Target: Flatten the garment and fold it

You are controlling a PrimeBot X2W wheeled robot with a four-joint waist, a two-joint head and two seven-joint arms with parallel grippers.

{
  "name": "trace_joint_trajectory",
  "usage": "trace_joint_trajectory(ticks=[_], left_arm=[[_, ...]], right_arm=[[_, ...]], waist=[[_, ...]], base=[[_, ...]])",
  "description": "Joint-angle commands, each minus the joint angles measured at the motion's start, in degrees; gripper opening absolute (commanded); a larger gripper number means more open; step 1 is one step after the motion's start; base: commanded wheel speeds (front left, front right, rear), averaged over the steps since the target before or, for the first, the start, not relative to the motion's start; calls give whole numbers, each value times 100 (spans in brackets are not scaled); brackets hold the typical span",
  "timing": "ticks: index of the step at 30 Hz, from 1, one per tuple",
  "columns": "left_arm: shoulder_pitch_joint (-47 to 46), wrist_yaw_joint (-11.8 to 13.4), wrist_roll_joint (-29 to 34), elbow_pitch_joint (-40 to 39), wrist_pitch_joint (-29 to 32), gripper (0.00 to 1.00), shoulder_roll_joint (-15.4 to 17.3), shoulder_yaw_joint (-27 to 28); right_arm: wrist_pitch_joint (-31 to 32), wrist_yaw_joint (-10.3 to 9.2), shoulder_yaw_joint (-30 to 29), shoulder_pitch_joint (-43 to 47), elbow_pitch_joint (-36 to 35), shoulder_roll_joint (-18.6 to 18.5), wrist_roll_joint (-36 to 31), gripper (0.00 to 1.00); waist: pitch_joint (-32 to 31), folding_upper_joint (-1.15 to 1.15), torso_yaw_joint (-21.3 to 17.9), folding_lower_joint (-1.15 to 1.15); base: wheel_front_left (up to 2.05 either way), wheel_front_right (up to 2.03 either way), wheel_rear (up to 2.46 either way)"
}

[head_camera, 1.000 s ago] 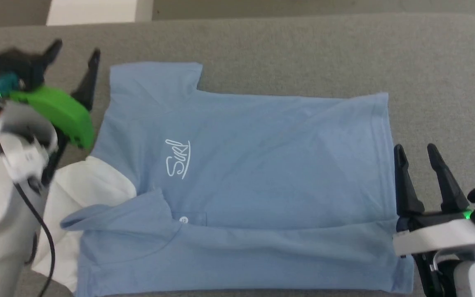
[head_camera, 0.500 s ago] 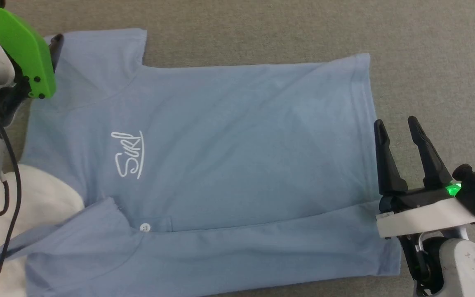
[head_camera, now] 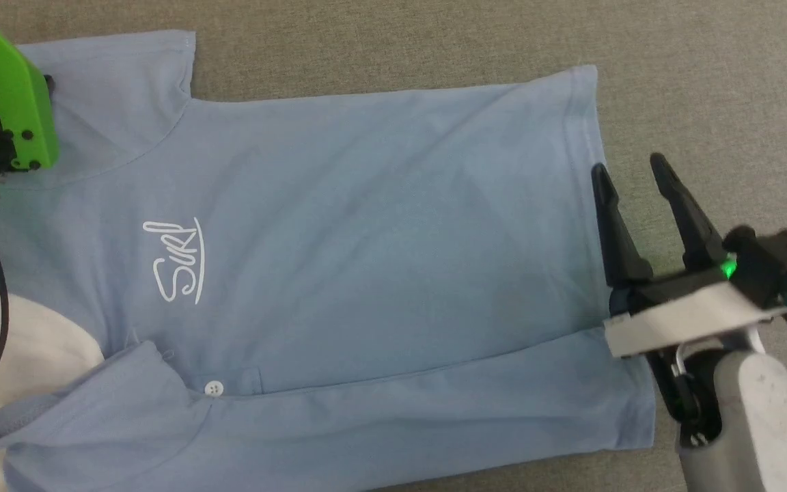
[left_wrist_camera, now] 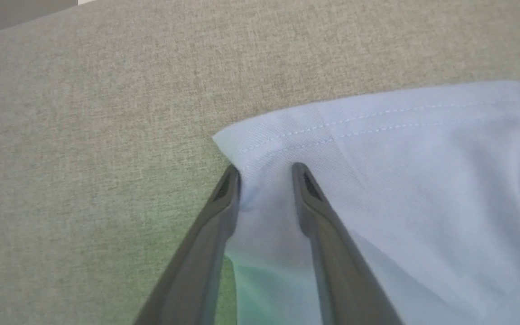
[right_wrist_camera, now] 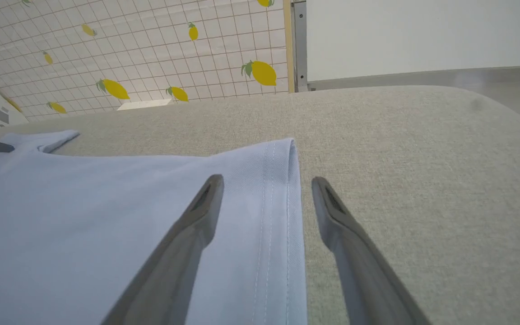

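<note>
Left gripper [left_wrist_camera: 265,168]: the fingers are held moderately apart, neither wide nor closed. The corner of a sleeve [left_wrist_camera: 377,135] of the garment [head_camera: 366,239] is straddled by them. One fingertip is set at the sleeve's side edge and the other is pressed on the cloth just inside the stitched hem. Pale blue cloth is seen between the two fingers; a firm pinch is not shown. Bare grey padded surface [left_wrist_camera: 84,135] is seen beyond the tips and on the outer-finger side.

Right gripper [head_camera: 629,166]: the jaws are spread wide and nothing is held. In the right wrist view the bottom hem [right_wrist_camera: 278,189] is straddled by this gripper [right_wrist_camera: 266,179]: one finger is held over the cloth, the other over bare grey surface. Contact with the cloth cannot be told.

The garment is laid flat between the two grippers, chest up, with the sleeve at the left gripper and the hem at the right. A white script logo [head_camera: 175,263] and a white button [head_camera: 213,389] are seen nearer the left gripper. The side nearest the wrists is folded over in a long band [head_camera: 434,417]. Something white [head_camera: 31,342] is partly covered near the collar [head_camera: 93,389].
</note>
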Motion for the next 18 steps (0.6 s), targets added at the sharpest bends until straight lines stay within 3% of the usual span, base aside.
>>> trace_joint_trajectory(ticks=[1, 7, 11, 18], left_arm=[[169, -17, -23, 17, -6, 0, 54, -34], [171, -82, -20, -62, -201, 0, 67, -43], [124, -132, -23, -74, -292, 0, 45, -65], [-75, -270, -4, -67, -481, 0, -46, -168]], right_arm=[[121, -8, 48, -260, 44, -75, -49, 100], [903, -8, 158, -1374, 499, -269, -28, 100], [1906, -8, 79, -2083, 1109, -241, 38, 100], [4394, -8, -314, -3337, 2327, -33, -463, 100]], waist=[[-8, 34, 8, 0], [6, 34, 62, 0], [28, 34, 115, 0], [137, 34, 264, 0]], base=[[0, 0, 0], [0, 0, 0], [0, 0, 0], [0, 0, 0]])
